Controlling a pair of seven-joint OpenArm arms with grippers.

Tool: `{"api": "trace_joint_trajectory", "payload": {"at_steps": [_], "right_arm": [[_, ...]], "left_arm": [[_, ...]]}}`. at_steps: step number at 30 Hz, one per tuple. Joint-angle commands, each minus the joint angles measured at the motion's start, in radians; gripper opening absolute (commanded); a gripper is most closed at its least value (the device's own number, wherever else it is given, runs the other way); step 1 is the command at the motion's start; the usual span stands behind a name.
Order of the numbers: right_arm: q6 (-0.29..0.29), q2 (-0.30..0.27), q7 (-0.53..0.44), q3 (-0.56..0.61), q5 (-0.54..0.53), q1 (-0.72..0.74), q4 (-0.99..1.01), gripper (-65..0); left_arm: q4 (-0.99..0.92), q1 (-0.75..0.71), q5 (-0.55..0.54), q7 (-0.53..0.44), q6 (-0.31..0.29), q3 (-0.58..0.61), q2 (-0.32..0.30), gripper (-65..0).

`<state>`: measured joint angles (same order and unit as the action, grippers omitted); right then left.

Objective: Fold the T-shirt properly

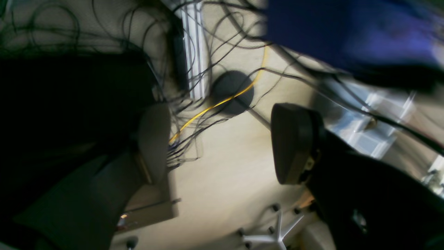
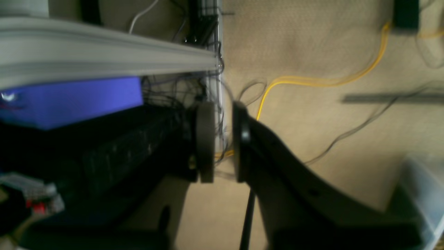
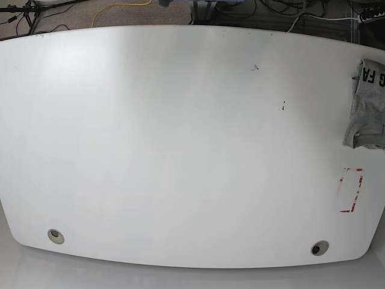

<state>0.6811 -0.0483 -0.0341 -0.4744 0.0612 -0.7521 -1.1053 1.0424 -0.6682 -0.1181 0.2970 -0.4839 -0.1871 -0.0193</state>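
The T-shirt (image 3: 368,114) lies folded in a heather-grey bundle at the table's right edge in the base view, with dark block letters showing near its top. Neither arm appears in the base view. In the left wrist view my left gripper (image 1: 222,142) hangs over the floor, its two dark fingers (image 1: 291,142) wide apart and nothing between them. My right gripper (image 2: 223,142) also looks down at carpet beside the table edge. Its pads (image 2: 205,142) stand almost together with only a thin slit, holding nothing.
The white table (image 3: 180,150) has a red-marked patch (image 3: 351,191) near the front right and two round holes (image 3: 55,235) along the front edge. On the floor lie a yellow cable (image 1: 222,100), tangled black wires, a chair base (image 1: 274,236) and a clear plastic box (image 2: 423,194).
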Motion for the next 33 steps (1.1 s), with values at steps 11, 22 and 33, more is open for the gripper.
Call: {"api": "trace_joint_trajectory", "payload": {"at_steps": [11,22,33], "right_arm": [[0.017,-0.068,-0.117,0.007,0.136,0.247,0.489,-56.3],[-0.133,-0.069,-0.114,0.026,0.231,0.378,0.647,-56.3],[-0.154,-0.065,-0.114,0.026,0.253,0.431,0.719,-55.8]], "left_arm": [[-0.684,0.319,0.004,-0.298,0.110,0.070,-0.064,-23.6],[-0.850,0.442,0.025,-0.396,0.310,0.183,-0.067,-23.5],[-0.851,0.479,0.027,-0.355,0.317,0.185,-0.072,-23.5]]}}
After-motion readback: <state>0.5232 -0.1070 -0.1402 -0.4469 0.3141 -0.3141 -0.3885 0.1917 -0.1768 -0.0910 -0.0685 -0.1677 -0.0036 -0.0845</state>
